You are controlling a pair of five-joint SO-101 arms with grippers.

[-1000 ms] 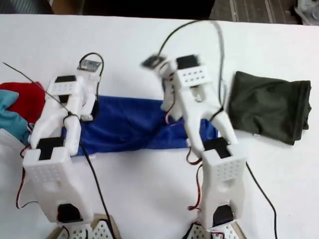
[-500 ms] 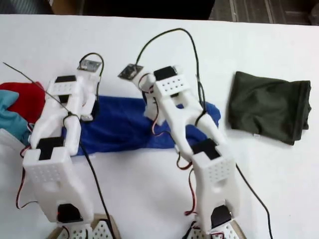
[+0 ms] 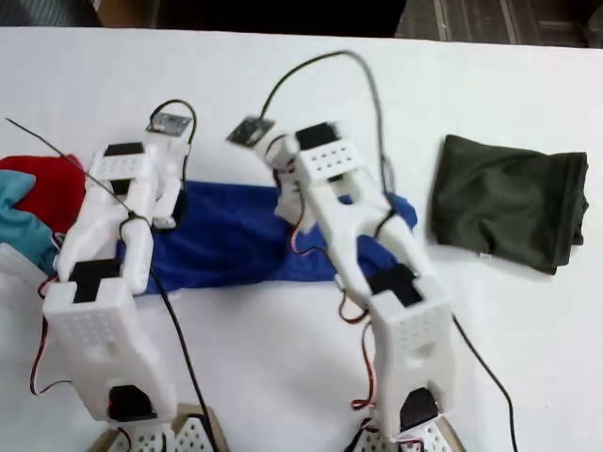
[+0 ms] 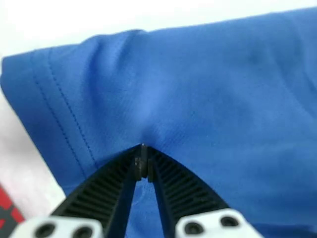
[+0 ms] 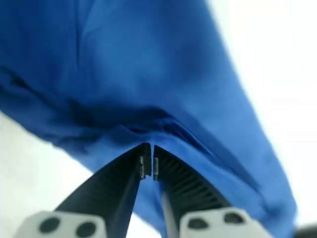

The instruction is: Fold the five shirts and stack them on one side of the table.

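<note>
Blue cloth is what we are gripping: the blue shirt [image 3: 226, 240] is lying as a folded band across the counter [image 3: 283, 85], the left tool [image 4: 142, 166] pressed together on it near its hemmed end and the right tool [image 5: 147, 166] pinching a fold toward its other end. We are judging the task as early, since one dark green shirt [image 3: 509, 202] is sitting folded past the blue shirt's right end while a red shirt [image 3: 47, 188] and a teal shirt [image 3: 19, 221] are waiting crumpled off its left end. Bare counter is stretching beyond its far edge, giving us room to fold.
</note>
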